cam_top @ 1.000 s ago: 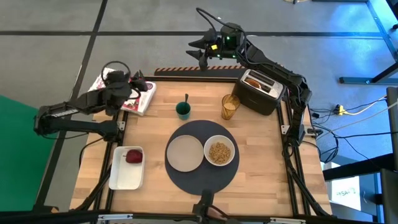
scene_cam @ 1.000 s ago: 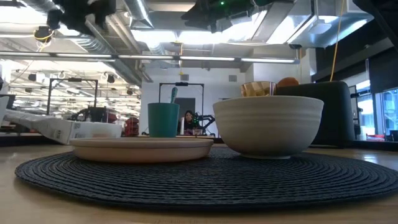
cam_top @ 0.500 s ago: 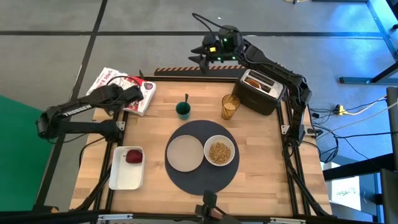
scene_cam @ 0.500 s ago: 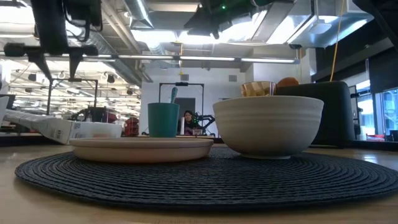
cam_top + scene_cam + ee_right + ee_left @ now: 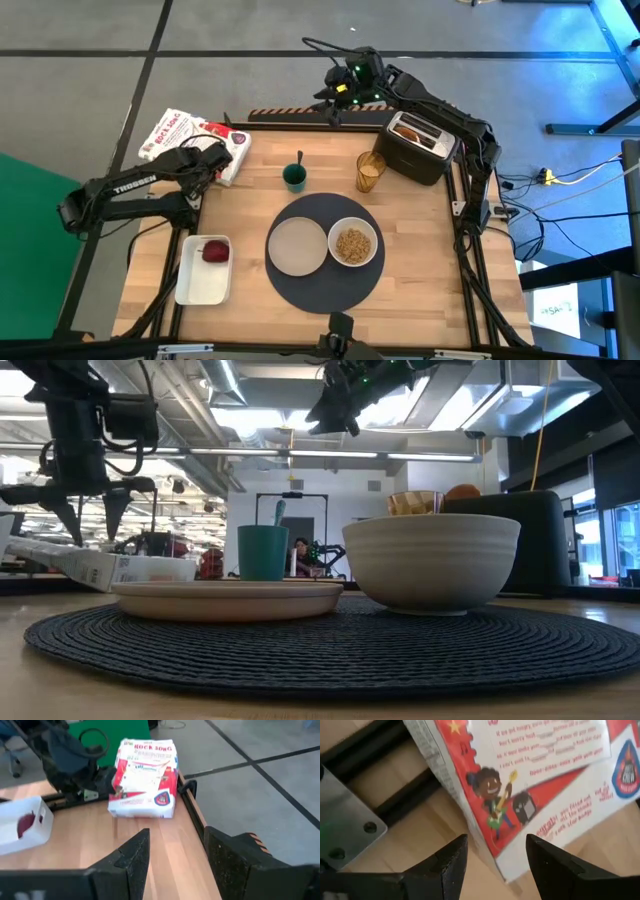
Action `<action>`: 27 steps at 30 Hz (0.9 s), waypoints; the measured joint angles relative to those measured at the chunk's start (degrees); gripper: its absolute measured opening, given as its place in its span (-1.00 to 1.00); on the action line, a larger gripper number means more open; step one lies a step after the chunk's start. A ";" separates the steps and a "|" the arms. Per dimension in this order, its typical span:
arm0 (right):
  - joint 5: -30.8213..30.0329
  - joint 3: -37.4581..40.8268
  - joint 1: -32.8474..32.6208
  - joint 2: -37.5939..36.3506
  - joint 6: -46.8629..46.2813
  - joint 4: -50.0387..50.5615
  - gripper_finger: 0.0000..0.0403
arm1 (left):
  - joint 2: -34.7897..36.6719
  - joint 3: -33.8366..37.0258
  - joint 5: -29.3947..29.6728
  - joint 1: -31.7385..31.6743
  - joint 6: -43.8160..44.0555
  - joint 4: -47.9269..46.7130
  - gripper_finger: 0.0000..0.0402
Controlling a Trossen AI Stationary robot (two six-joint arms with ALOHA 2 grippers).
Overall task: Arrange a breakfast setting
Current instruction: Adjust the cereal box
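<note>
Left claw (image 5: 212, 163) dropped onto cereal box (image 5: 196, 142) at bench's far-left corner, fingers apart, empty. Right claw (image 5: 335, 100) past far edge, part-open, empty. Plate (image 5: 298, 245), bowl (image 5: 352, 243) on mat (image 5: 325, 290), bench centre.

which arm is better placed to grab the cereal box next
Left. The left hand hangs open right over the near corner of the cereal box at the table's back left. The right hand is open too, but raised beyond the back edge near the toaster, well away.

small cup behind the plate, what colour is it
Green: the small cup is a dark teal green, seen best in the low view.
</note>
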State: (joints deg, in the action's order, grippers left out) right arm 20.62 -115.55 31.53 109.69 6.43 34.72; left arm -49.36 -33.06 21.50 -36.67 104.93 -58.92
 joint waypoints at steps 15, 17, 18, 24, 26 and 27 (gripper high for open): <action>0.15 0.00 0.00 0.00 3.05 2.57 -0.11 | -1.22 0.06 -0.15 -10.18 -2.89 -0.34 -0.03; 0.13 0.00 0.00 0.00 3.29 2.22 -0.11 | -2.30 0.07 -0.89 -11.27 -3.06 -0.26 -0.03; 0.11 0.00 0.00 0.00 3.72 2.27 -0.11 | -2.99 0.07 -0.92 -11.85 -3.05 -0.26 -0.03; 0.02 0.00 0.14 0.01 4.39 3.06 -0.11 | -8.21 0.11 -0.08 -15.26 -4.67 -0.37 -0.03; 0.02 0.00 0.15 0.00 4.41 3.38 -0.11 | -9.96 0.11 0.23 -15.94 -5.52 -0.11 -0.07; 0.02 0.00 0.15 0.00 4.48 3.44 -0.11 | -10.74 0.11 0.50 -16.18 -6.03 0.13 -0.11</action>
State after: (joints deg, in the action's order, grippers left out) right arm 20.64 -115.55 31.68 109.69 10.91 38.16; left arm -60.10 -32.95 22.00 -52.85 98.90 -58.79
